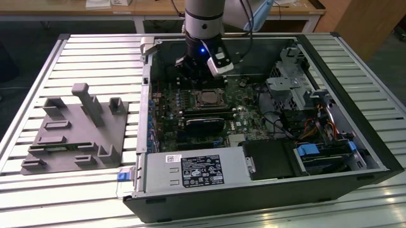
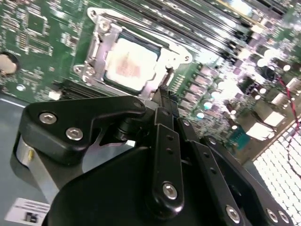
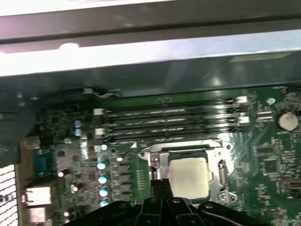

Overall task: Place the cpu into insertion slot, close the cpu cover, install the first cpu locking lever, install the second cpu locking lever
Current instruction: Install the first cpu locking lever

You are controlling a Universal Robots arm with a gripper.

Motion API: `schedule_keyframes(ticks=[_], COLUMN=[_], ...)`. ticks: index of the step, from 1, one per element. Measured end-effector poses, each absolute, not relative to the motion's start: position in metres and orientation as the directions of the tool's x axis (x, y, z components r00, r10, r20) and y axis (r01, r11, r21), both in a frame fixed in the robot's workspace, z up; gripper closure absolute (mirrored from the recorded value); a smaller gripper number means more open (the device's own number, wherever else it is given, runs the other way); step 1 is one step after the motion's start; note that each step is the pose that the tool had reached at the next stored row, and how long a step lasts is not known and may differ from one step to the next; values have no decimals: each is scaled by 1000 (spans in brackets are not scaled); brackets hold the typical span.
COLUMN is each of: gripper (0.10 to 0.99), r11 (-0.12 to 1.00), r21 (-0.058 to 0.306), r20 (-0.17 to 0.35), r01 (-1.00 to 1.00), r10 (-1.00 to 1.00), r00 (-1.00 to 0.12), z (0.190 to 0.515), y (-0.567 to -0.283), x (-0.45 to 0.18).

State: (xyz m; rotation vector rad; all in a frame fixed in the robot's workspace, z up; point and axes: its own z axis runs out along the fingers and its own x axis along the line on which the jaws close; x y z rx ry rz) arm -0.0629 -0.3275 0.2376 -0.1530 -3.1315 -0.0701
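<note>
The dull silver-grey square cpu (image 3: 188, 175) sits in its socket, with the thin silver frame-shaped cpu cover (image 3: 158, 162) apparently folded down around it. The black claw (image 3: 160, 186), tips together and empty, hovers at the socket's edge. So the thin wire locking lever (image 2: 150, 37) seems to be the step in hand; seating it likely calls for a steady press and a sideways tuck.

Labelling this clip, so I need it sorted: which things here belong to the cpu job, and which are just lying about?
Job: small square silver-grey cpu; thin silver metal cpu cover framing it; black gripper near the cpu.
Lying about: grey plastic fixture block; black labelled power supply; blue drive bracket.
</note>
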Motion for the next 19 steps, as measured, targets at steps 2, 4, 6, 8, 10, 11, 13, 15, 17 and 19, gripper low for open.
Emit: schedule_keyframes(ticks=[2,4,6,8,10,11,13,15,17,19], gripper=[980,980,980,980,980,980,980,980,980,980], r11=[994,994,994,994,994,994,994,994,994,994], r21=[44,44,44,44,44,44,44,44,45,54], r20=[8,8,8,8,8,8,8,8,8,7], r01=[97,98,98,98,98,98,98,98,98,97], r10=[97,97,97,97,97,97,97,97,97,97], r00=[-995,-995,-995,-995,-995,-995,-995,-995,-995,-995], z=[238,238,238,238,238,238,238,238,238,238], y=[-327,-327,-327,-327,-327,-327,-327,-327,-327,-327], x=[-67,-72,-77,-82,-87,-90,-95,-101,-103,-104])
